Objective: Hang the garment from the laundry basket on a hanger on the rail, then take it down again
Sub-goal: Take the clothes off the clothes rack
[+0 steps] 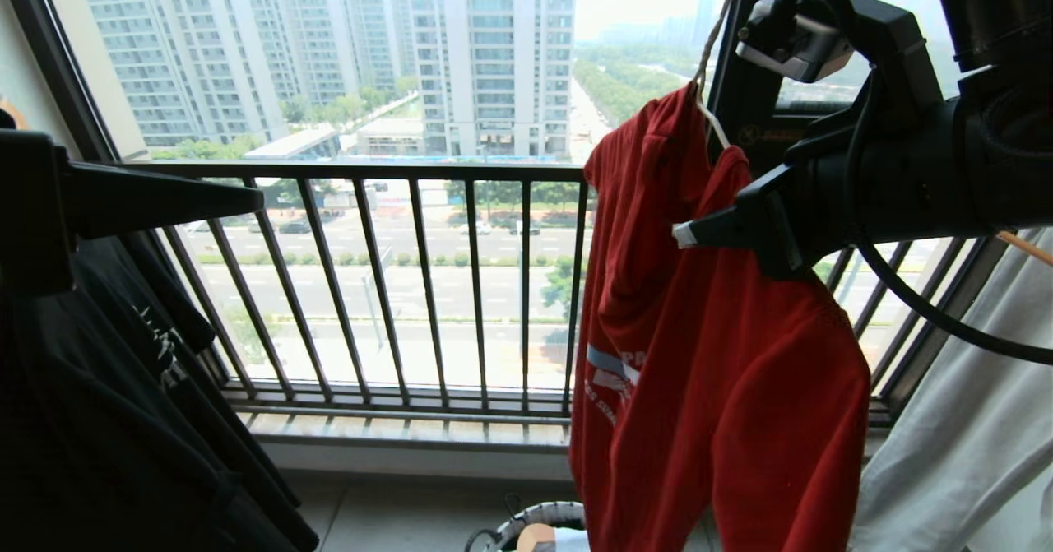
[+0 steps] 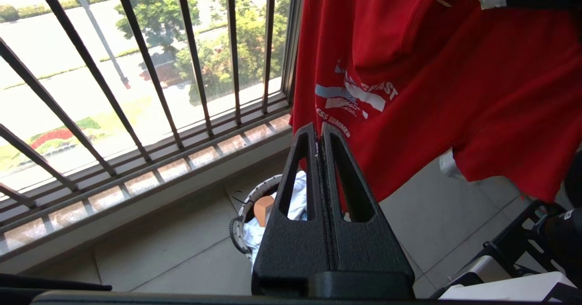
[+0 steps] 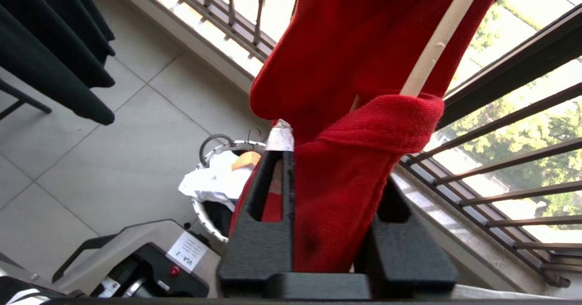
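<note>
Head view: red T-shirt (image 1: pixel 724 387) lengthwise downward on cream hanger (image 1: pixel 709 116), right gripper (image 3: pixel 334 177) fingers around its shoulder, left gripper (image 2: pixel 320 130) fingers together.

A red T-shirt (image 1: pixel 724 387) hangs right of centre in the frame, draped over a thin cream-white hanger (image 1: pixel 712 116) whose long hook runs up out of the top edge. Pale blue and white print shows low on the shirt's left side. From the right edge the right arm reaches in, and its hand (image 1: pixel 687 234) presses a taped fingertip against the shirt's upper folds. At the far left the left hand (image 1: pixel 230 198) points rightward in front of a black printed T-shirt (image 1: pixel 123 404). A black window railing (image 1: pixel 387 289) crosses the middle. A pale grey-white garment (image 1: pixel 971 437) fills the lower right. The laundry basket (image 1: pixel 526 527) peeks in at the bottom edge.
</note>
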Motion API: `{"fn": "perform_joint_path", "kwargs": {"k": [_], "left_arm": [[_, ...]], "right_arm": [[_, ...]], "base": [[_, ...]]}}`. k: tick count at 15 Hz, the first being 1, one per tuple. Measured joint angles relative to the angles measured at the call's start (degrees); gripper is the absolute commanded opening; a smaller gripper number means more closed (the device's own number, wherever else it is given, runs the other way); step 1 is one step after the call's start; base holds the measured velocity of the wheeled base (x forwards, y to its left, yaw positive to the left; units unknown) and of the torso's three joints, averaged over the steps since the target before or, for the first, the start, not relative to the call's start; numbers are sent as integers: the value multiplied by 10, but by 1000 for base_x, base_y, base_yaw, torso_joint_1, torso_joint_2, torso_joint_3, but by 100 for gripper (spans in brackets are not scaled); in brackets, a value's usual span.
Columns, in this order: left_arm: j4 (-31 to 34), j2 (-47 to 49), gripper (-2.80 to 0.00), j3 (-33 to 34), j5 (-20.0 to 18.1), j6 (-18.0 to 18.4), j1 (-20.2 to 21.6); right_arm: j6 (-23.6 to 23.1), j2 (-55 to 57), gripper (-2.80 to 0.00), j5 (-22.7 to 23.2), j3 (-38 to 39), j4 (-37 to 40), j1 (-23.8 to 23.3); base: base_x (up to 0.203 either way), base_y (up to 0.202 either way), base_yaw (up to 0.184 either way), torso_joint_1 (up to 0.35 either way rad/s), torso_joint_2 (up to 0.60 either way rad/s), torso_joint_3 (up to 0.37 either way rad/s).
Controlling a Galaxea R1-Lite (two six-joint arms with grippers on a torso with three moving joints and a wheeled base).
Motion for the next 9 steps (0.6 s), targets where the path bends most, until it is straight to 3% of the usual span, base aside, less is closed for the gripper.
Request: {"fn": "perform_joint_path", "kwargs": {"k": [3, 9], "left_arm": [[0, 3, -280, 5, -5, 0, -15], [-28, 70, -280, 46, -4, -9, -138]], "right_arm": [[0, -7, -280, 0, 2, 1, -6], [0, -18, -280, 3, 11, 2, -7]], "base": [[0, 0, 0, 0, 0, 0], [0, 0, 0, 0, 0, 0]]}}
